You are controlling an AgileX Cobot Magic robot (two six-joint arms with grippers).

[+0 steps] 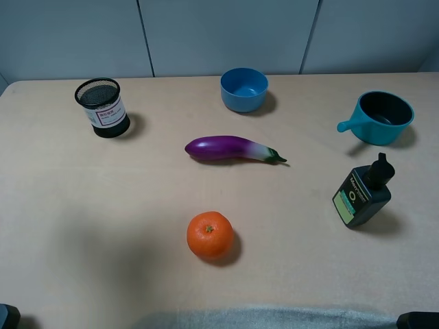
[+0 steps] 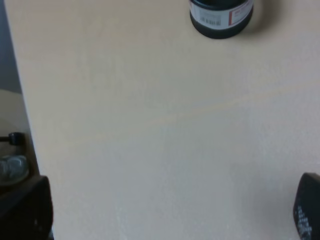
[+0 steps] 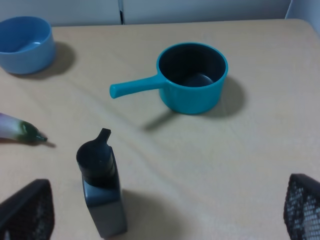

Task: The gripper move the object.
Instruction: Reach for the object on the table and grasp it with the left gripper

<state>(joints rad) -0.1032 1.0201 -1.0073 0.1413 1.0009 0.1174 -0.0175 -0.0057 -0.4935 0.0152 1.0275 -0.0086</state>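
The black wire-mesh cup (image 1: 103,107) with its white, pink-bordered label stands upright at the far left of the table. Its lower part also shows in the left wrist view (image 2: 221,17), well ahead of my left gripper (image 2: 165,220). That gripper is open and empty, with its fingers (image 2: 25,210) wide apart over bare table. My right gripper (image 3: 165,215) is also open and empty, well above the table's front right, far from the cup. In the exterior high view neither arm shows.
A blue bowl (image 1: 244,89) sits at the back middle and a teal handled cup (image 1: 381,117) at the back right. A purple eggplant (image 1: 233,149) lies mid-table, with an orange (image 1: 210,235) in front of it. A dark bottle (image 1: 362,194) stands at the right, close ahead of the right gripper (image 3: 102,195).
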